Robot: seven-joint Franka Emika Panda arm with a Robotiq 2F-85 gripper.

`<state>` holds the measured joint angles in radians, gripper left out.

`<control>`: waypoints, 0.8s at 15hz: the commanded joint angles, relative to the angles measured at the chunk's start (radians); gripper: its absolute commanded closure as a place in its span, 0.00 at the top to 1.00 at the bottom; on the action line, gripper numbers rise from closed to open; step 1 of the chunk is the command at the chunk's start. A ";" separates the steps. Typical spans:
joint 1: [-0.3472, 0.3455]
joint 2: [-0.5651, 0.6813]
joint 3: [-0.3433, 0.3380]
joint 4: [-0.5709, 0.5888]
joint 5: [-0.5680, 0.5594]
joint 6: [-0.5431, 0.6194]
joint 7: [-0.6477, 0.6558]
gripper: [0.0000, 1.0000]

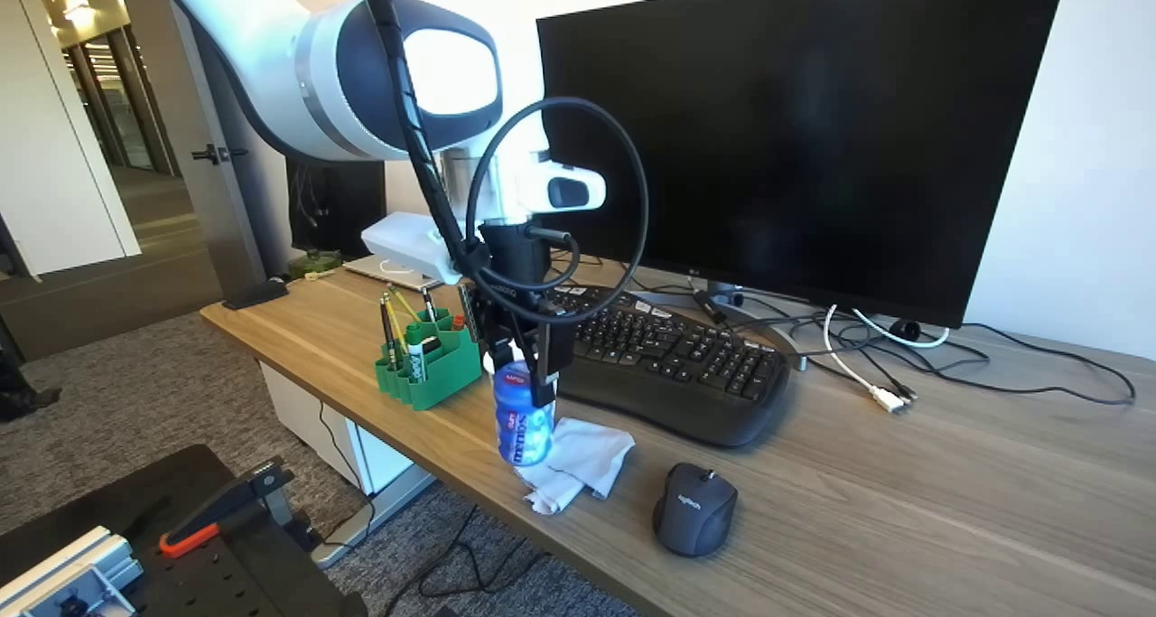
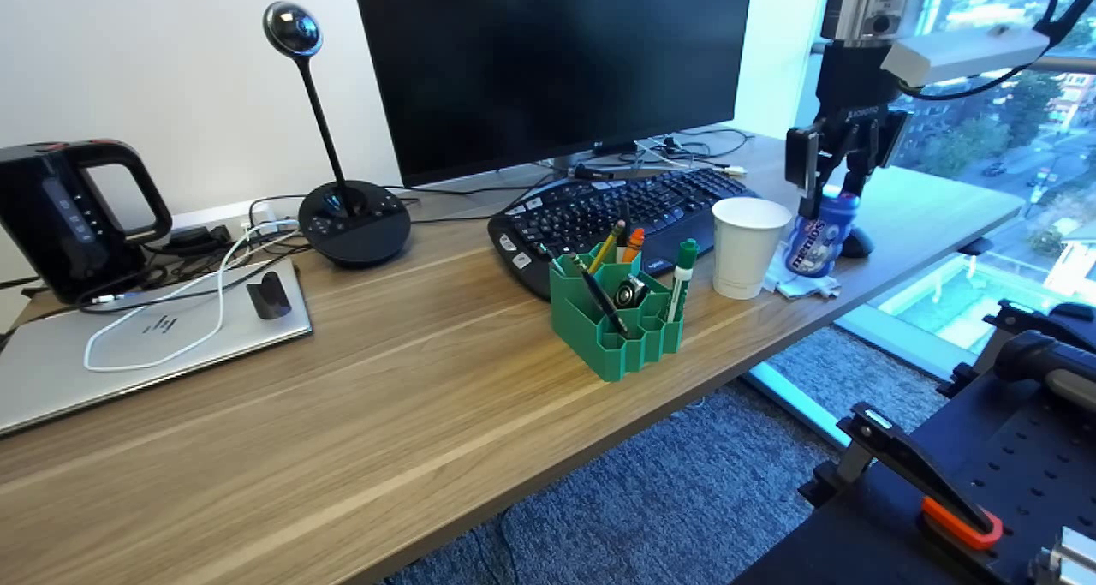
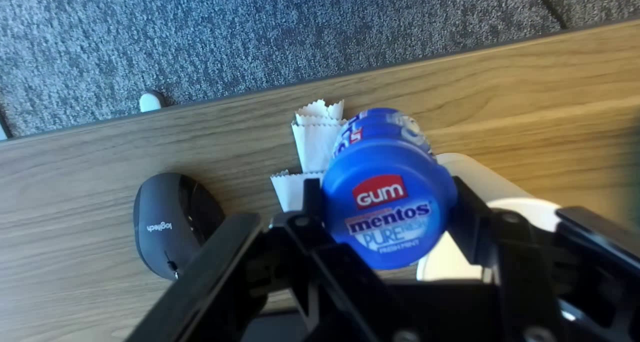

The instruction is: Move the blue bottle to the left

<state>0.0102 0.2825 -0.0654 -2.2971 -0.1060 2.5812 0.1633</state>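
Gripper [image 3: 388,207] clamped on blue bottle [image 2: 819,241] at its top.
Judged step: carry. Raise well clear of white cup [image 2: 745,253] before sideways travel; keep upright.

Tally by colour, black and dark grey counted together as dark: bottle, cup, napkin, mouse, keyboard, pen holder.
Blue: 1 (bottle)
White: 2 (paper cup, napkin)
Dark: 2 (mouse, keyboard)
Green: 1 (pen holder)
Total: 6
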 commanded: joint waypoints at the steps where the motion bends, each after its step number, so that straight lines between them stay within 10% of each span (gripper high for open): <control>1: 0.001 -0.037 0.004 -0.038 0.020 0.020 0.004 0.36; 12: 0.013 -0.022 0.003 -0.071 0.035 0.125 0.049 0.36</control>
<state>0.0122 0.2818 -0.0652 -2.3505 -0.0902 2.6798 0.1947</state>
